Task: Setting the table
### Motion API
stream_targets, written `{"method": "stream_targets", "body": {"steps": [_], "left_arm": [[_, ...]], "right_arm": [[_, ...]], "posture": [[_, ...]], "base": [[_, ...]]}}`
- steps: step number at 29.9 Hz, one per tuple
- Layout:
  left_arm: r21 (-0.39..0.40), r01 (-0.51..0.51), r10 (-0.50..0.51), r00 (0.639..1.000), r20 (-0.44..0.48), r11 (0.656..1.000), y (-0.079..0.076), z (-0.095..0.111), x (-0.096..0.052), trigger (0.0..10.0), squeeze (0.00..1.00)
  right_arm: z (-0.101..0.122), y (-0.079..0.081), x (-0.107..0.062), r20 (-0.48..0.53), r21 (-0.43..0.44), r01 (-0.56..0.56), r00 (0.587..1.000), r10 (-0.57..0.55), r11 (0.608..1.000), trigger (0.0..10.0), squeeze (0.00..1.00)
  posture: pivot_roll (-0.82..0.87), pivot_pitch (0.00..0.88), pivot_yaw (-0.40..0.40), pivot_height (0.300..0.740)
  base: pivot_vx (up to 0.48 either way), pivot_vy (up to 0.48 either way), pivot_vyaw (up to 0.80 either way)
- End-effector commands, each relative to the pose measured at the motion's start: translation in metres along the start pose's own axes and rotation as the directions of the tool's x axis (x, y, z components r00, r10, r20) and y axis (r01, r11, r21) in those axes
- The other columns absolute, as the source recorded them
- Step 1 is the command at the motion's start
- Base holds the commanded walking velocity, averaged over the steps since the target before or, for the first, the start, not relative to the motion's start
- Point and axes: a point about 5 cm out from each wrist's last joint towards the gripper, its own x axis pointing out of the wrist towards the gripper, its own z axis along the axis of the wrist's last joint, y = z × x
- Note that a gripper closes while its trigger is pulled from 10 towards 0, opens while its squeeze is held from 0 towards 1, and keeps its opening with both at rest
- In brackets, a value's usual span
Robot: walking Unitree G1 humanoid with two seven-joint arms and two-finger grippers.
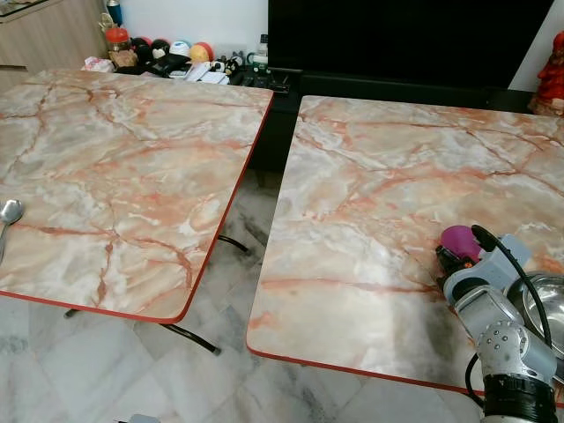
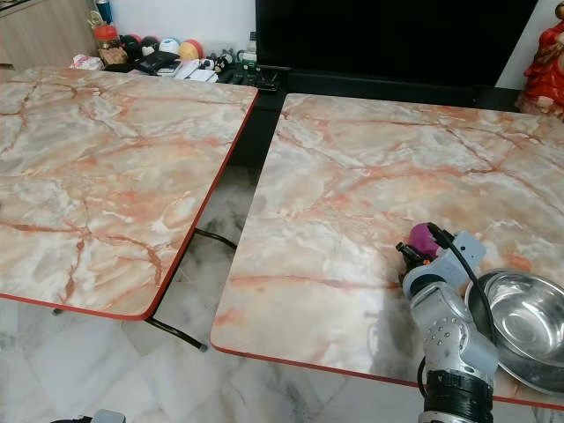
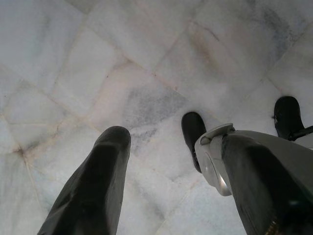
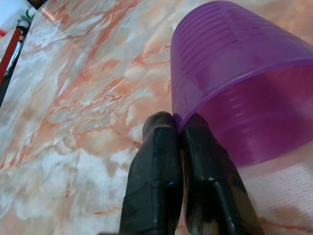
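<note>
A translucent purple plastic cup [image 4: 234,93] with ribbed sides is pinched by its rim in the right pincer [image 4: 178,128], tilted over the right marble-patterned bench [image 2: 352,194]. A steel bowl [image 2: 529,322] sits just beside it. A spoon [image 1: 9,214] lies on the left bench [image 1: 123,167]. The left pincer [image 3: 166,161] hangs released above floor tiles [image 3: 122,58].

Purple cup [image 4: 234,93]; pink-veined marble tables [image 1: 370,220] edged red; silver bowl [image 2: 529,322].

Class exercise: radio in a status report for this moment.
Right gripper shut on purple cup's rim, over right table. Left gripper open, idle above floor. Steel bowl beside cup.
</note>
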Motion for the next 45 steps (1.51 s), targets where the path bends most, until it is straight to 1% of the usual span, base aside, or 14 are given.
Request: {"method": "stream_targets", "body": {"steps": [1,4,10,12,25,27,28,31,37,39,41,43,44,45], "left_arm": [[0.009,-0.001,0.001,1.000,-0.030,1.000,0.001,-0.008,-0.002,10.0,0.00],[0.010,-0.001,0.002,1.000,-0.031,1.000,0.001,-0.009,-0.002,10.0,0.00],[0.010,0.000,0.001,0.999,-0.033,1.000,0.000,-0.009,-0.002,10.0,0.00],[0.010,0.001,-0.001,0.999,-0.033,1.000,0.000,-0.009,-0.002,10.0,0.00],[-0.001,0.009,-0.009,0.999,-0.040,1.000,-0.005,-0.011,-0.001,10.0,0.00],[-0.003,0.010,-0.010,0.999,-0.041,1.000,-0.006,-0.011,-0.001,10.0,0.00],[-0.006,0.010,-0.010,0.999,-0.041,1.000,-0.006,-0.011,-0.001,10.0,0.00],[-0.007,0.011,-0.012,0.999,-0.041,1.000,-0.007,-0.011,-0.001,10.0,0.00],[-0.007,0.015,-0.015,0.999,-0.042,1.000,-0.008,-0.010,-0.001,10.0,0.00],[-0.007,0.015,-0.016,0.999,-0.041,1.000,-0.009,-0.010,-0.001,10.0,0.00],[-0.004,0.017,-0.017,0.999,-0.041,1.000,-0.009,-0.010,-0.001,10.0,0.00],[-0.004,0.016,-0.016,0.999,-0.040,1.000,-0.009,-0.010,-0.001,10.0,0.00],[-0.002,0.013,-0.013,0.999,-0.037,1.000,-0.009,-0.010,-0.001,10.0,0.00],[-0.001,0.011,-0.011,0.999,-0.035,1.000,-0.008,-0.010,-0.001,10.0,0.00]], "right_arm": [[-0.007,-0.004,0.001,-0.030,0.003,0.027,0.999,-0.027,1.000,0.0,0.00],[-0.003,-0.004,0.000,0.003,-0.008,0.044,0.999,-0.044,0.999,0.0,0.00],[0.018,0.003,-0.012,0.227,-0.235,0.136,0.970,-0.082,0.962,0.0,0.00],[0.018,0.015,-0.017,0.253,-0.295,0.103,0.967,-0.027,0.950,10.0,0.00],[0.027,0.020,-0.034,0.321,-0.589,0.192,0.947,0.009,0.785,10.0,0.00],[0.034,0.018,-0.037,0.343,-0.676,0.236,0.939,0.015,0.698,10.0,0.00],[0.043,0.018,-0.041,0.382,-0.779,0.293,0.923,0.049,0.554,10.0,0.00],[0.067,0.018,-0.048,0.433,-0.862,0.372,0.894,0.116,0.345,10.0,0.00],[0.092,0.018,-0.056,0.446,-0.889,0.412,0.878,0.173,0.199,10.0,0.00],[0.099,0.018,-0.058,0.457,-0.889,0.444,0.871,0.181,0.111,10.0,0.00],[0.102,0.018,-0.060,0.482,-0.874,0.461,0.862,0.154,0.155,10.0,0.00],[0.095,0.022,-0.060,0.474,-0.823,0.390,0.873,0.120,0.412,10.0,0.00],[0.087,0.027,-0.061,0.457,-0.717,0.290,0.883,0.112,0.634,10.0,0.00],[0.083,0.032,-0.062,0.460,-0.676,0.258,0.879,0.123,0.690,10.0,0.00]], "posture": [[-0.04,0.128,-0.002,0.740],[-0.04,0.128,-0.002,0.740],[-0.05,0.126,-0.003,0.740],[-0.05,0.125,-0.005,0.740],[-0.06,0.124,-0.015,0.740],[-0.07,0.124,-0.016,0.740],[-0.07,0.124,-0.016,0.740],[-0.08,0.126,-0.016,0.740],[-0.08,0.125,-0.017,0.740],[-0.09,0.127,-0.017,0.740],[-0.09,0.127,-0.017,0.740],[-0.09,0.126,-0.017,0.740],[-0.09,0.128,-0.016,0.740],[-0.09,0.129,-0.016,0.740]], "base": [[0.000,0.000,0.00],[0.000,0.000,0.00],[0.000,0.000,0.00],[0.000,0.000,0.00],[0.000,0.000,0.00],[0.000,0.000,0.00],[0.000,0.000,0.00],[0.000,0.000,0.00],[0.000,0.000,0.00],[0.000,0.000,0.00],[0.000,0.000,0.00],[0.000,0.000,0.00],[0.000,0.000,0.00],[0.000,0.000,0.00]]}}
